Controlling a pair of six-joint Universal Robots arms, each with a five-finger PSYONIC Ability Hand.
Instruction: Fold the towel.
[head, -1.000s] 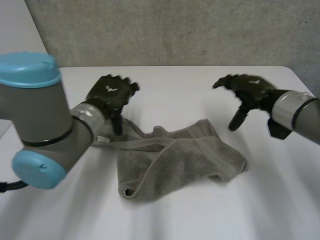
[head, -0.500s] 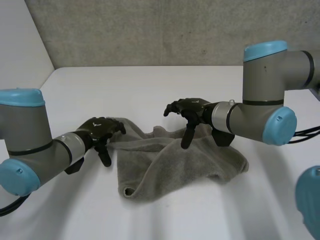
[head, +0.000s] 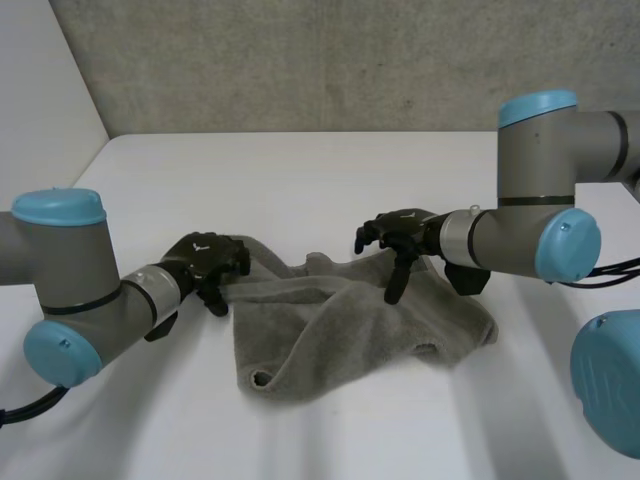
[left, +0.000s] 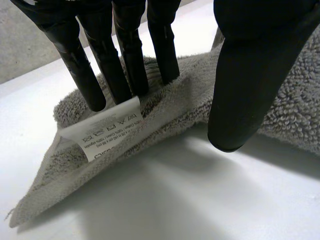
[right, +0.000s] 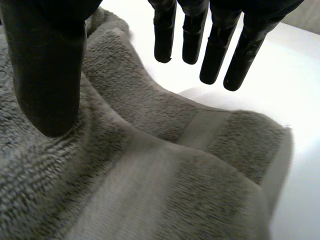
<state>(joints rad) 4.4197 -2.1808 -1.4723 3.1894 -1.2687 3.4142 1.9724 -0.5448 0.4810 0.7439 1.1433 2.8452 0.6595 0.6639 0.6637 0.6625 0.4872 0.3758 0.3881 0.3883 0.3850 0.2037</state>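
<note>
Right now my left hand (head: 203, 262) is relaxed and grasps nothing. In the left wrist view its straight fingers (left: 125, 55) come down onto the crumpled grey terry towel (head: 345, 320) at the towel's left corner. Their tips sit just above a white printed care label (left: 107, 131) sewn into that corner. The thumb (left: 242, 90) stands apart from them, just beside the towel's edge, with no cloth pinched between.

My right hand (head: 400, 232) is released too. In the right wrist view its fingers (right: 215, 45) are straight and spread, hanging past the towel's far edge over bare tabletop. Its thumb (right: 47, 75) is above the towel's pile, and I cannot tell whether it touches. From the head view this hand sits over the towel's far right part.

The towel itself lies rumpled and loosely doubled over on the white table (head: 330, 170), one hand at either end of its far side. Its near left corner is curled into a small roll. Beyond the towel, a rough grey wall (head: 350, 60) backs the table.
</note>
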